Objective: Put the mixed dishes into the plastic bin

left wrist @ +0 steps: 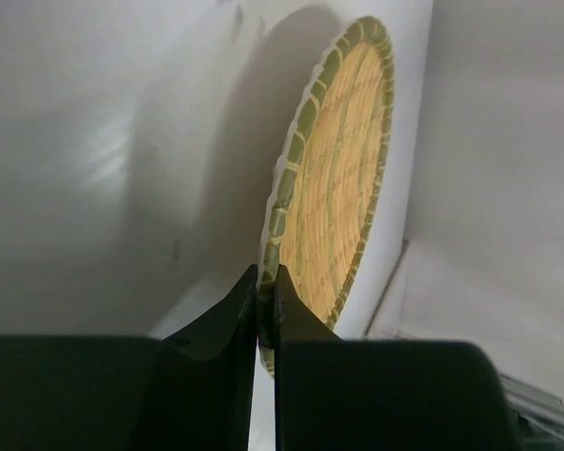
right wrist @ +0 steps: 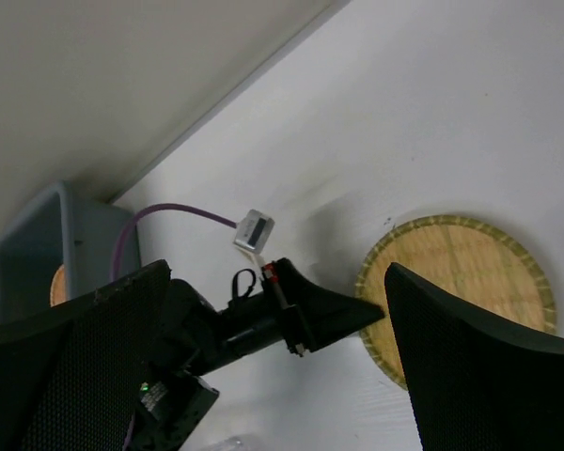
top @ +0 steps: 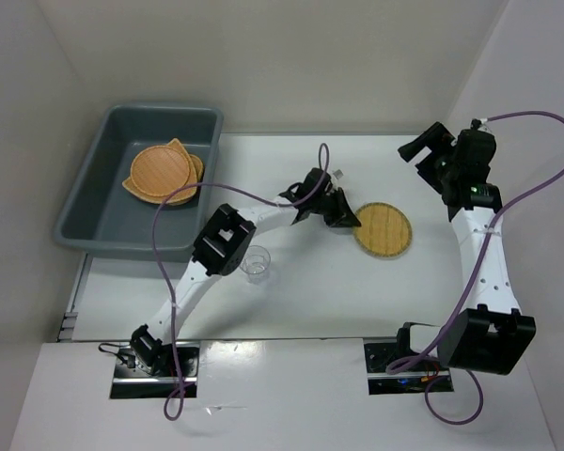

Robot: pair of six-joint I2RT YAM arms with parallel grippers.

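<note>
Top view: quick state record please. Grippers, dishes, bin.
left gripper: shut on the near rim of the round tray, which is just off the table
right gripper: open, holding nothing, off to the right of the tray
plastic bin: stacked trays inside
clear cup: upright on the table beside the left arm, untouched
not yet in bin: round tray, clear cup
</note>
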